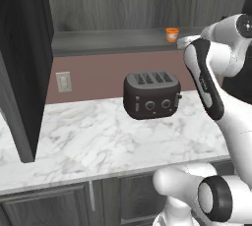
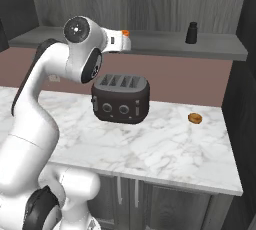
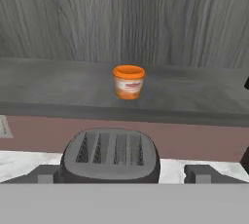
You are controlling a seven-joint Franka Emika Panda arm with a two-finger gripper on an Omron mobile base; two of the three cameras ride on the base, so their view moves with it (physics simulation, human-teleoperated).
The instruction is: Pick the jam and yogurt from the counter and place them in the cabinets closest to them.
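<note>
The gripper (image 3: 124,173) fingers (image 3: 46,174) stood wide apart and held nothing; the jam (image 3: 129,82) stood upright on the cabinets' shelf (image 3: 58,86), at 12 o'clock from the fingertips and clear of them. The toaster (image 3: 111,155) below was cut off at 6 o'clock. The jam's label carried print too small to read. The gripper was visible in both base views.

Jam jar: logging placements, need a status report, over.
Gripper open, holding nothing. Jam upright on cabinet shelf, clear of the fingers. Toaster on counter below; nothing blocking.
</note>
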